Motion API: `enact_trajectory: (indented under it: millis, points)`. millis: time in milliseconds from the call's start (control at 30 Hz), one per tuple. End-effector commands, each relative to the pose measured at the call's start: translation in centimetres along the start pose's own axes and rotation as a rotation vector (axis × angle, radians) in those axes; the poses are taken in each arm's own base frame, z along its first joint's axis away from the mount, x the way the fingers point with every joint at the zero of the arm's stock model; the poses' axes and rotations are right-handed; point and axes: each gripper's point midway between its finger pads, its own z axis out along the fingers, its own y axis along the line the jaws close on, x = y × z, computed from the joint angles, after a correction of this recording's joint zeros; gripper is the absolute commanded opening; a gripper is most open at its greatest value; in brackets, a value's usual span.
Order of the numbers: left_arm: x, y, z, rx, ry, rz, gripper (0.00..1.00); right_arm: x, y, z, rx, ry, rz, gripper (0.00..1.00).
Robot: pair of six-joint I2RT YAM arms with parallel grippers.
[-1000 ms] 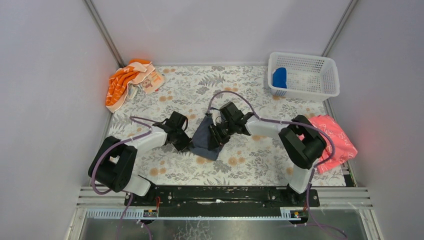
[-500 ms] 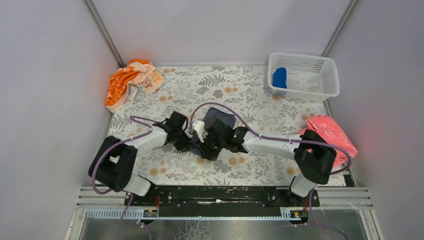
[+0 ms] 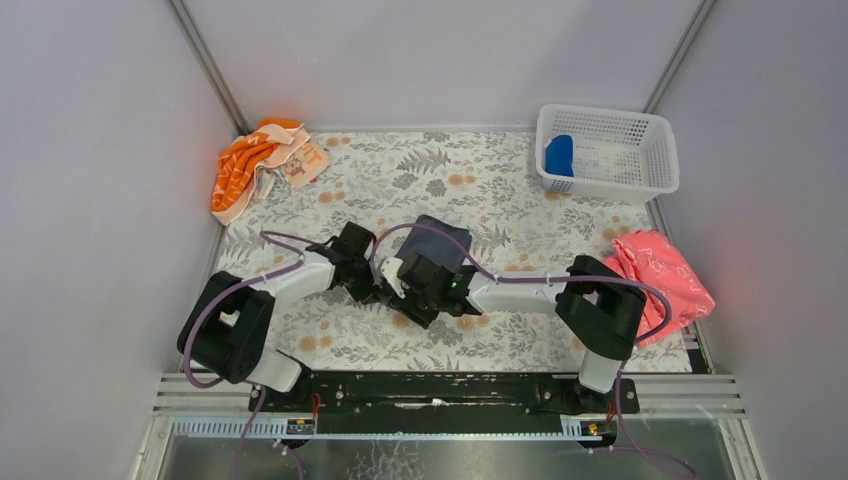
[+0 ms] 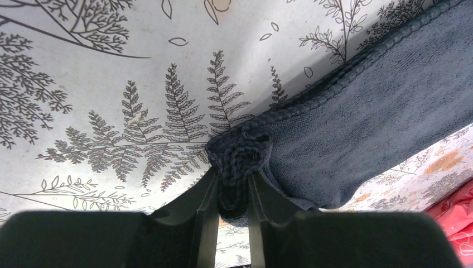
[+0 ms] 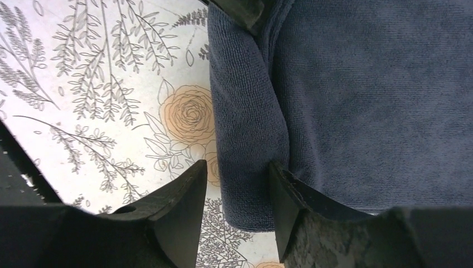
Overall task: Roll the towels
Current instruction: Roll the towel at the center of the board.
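Note:
The dark slate-grey towel [image 3: 443,238] lies at mid-table, its near edge rolled into a thin roll. My left gripper [image 3: 377,288] is shut on the roll's left end; in the left wrist view the jaws [image 4: 234,173] pinch the coiled end of the towel [image 4: 379,111]. My right gripper [image 3: 402,291] is just right of it. In the right wrist view its jaws [image 5: 239,164] are open and straddle the roll [image 5: 248,128]; a sliver of table shows at the left finger. The bright blue towel [image 3: 559,155] lies in the white basket.
The white basket [image 3: 660,150] stands at the back right. An orange-and-white cloth [image 3: 255,165] is heaped at the back left. A pink cloth [image 3: 660,280] lies at the right edge, next to the right arm. White walls close three sides.
My right gripper let the lifted grey towel fall flat and came down to the rolled near edge beside my left gripper. The left arm has barely moved.

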Motion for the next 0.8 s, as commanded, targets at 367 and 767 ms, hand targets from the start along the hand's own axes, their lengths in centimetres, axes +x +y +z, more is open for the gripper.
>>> enact_trajectory:
  millis: [367, 767]
  points:
    - [-0.8, 4.4, 1.6, -0.214, -0.019, 0.079, 0.22, 6.4, -2.9, 0.3, 0.200, 0.235, -0.099, 0.55]
    - [-3.2, 5.8, -1.0, -0.192, -0.070, 0.023, 0.43, 2.1, 3.6, 1.9, -0.114, 0.133, -0.054, 0.21]
